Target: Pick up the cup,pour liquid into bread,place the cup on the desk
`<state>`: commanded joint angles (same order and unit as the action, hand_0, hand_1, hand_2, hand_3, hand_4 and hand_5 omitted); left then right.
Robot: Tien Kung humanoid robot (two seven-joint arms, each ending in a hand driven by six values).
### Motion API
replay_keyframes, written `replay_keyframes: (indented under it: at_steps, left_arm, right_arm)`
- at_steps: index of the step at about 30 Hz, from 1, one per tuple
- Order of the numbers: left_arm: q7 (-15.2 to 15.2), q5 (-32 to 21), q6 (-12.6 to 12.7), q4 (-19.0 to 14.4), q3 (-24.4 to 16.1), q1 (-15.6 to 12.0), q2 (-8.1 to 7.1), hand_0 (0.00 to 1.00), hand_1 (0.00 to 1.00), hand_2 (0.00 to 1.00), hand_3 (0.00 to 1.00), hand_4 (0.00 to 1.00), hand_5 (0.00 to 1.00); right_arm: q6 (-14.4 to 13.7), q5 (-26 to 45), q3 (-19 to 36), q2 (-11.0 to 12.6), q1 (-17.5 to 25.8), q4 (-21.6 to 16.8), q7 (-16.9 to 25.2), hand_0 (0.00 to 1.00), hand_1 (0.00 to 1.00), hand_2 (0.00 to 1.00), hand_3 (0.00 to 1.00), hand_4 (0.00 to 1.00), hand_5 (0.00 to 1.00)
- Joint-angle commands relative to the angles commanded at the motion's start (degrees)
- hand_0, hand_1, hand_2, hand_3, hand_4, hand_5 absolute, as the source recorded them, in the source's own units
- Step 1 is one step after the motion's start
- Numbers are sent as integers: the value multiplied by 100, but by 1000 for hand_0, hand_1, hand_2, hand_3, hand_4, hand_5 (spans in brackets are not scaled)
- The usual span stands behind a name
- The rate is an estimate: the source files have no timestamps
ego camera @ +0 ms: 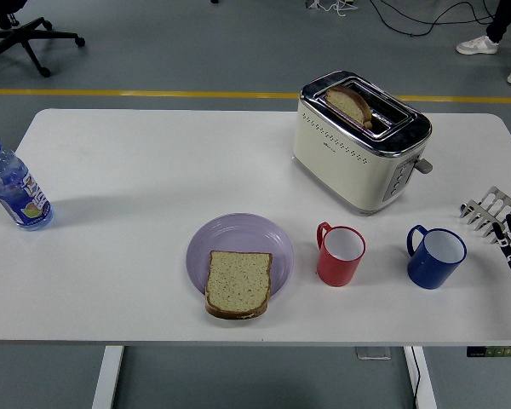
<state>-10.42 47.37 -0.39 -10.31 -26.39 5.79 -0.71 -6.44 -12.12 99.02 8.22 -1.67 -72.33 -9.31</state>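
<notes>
Right robot hand (500, 223): comes in at the right edge of the tabletop (136, 170), just right of the blue cup (435, 257) and not touching it; metal fingers (487, 207) spread apart, holding nothing.
Left arm: out of sight.
Hard to see: the right robot hand is cut off by the picture's edge, so only the fingers and a piece of the black palm show; the water bottle (13, 190), far left of the blue cup, is clipped at the left edge.
Blue cup: upright, handle to the left, white inside; I cannot tell whether anything is in it.
Red cup (340, 254): upright just left of the blue cup, handle to the left, inside looks white and bare.
Plate (230, 236): purple, left of the red cup, carrying a slice of bread (238, 283) that overhangs its near rim.
Toaster (359, 140): cream and chrome, behind the two cups, with a slice of toast (349, 104) standing up out of one slot.
</notes>
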Motion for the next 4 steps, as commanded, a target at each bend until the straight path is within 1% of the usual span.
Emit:
replay_keyframes:
  at_steps: [4]
  left_arm:
    - [2,-6,1,0,0,6,0,677,740,750,647,405,998]
  right_arm:
    - [-2,1,13,-2,-1,7,3,584,523,603,595,595,172]
